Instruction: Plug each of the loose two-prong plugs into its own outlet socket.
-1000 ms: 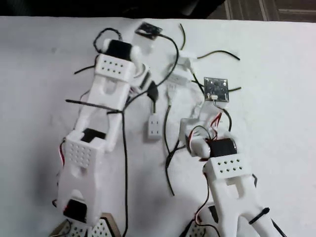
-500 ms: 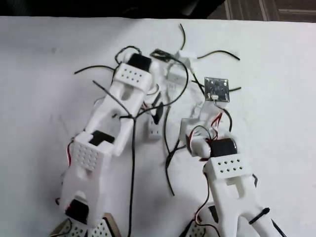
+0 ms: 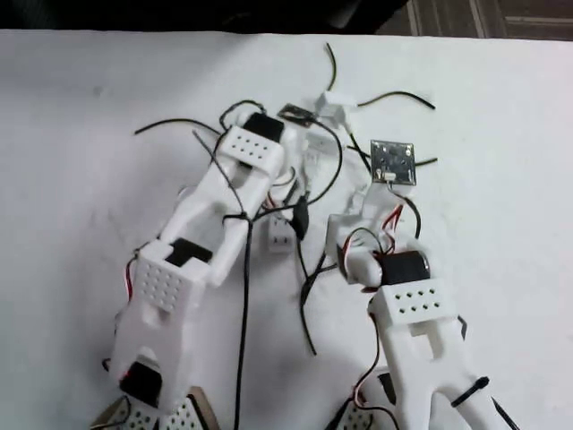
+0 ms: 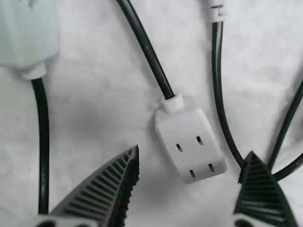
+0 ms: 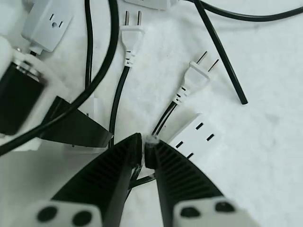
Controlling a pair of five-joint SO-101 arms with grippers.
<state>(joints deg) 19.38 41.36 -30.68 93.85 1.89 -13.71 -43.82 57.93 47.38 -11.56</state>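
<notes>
White plastic outlet socket block (image 4: 189,146), two slot pairs facing up, lies on its black cord between the open left gripper (image 4: 192,153); right gripper (image 5: 147,141) closed.

Two white two-prong plugs (image 5: 196,75) lie unplugged beside a white outlet socket (image 5: 196,135).

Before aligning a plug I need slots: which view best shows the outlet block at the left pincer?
Left wrist view: outlet block close, slots facing camera. High view: small, partly hidden. Right wrist view: cannot identify it.
</notes>
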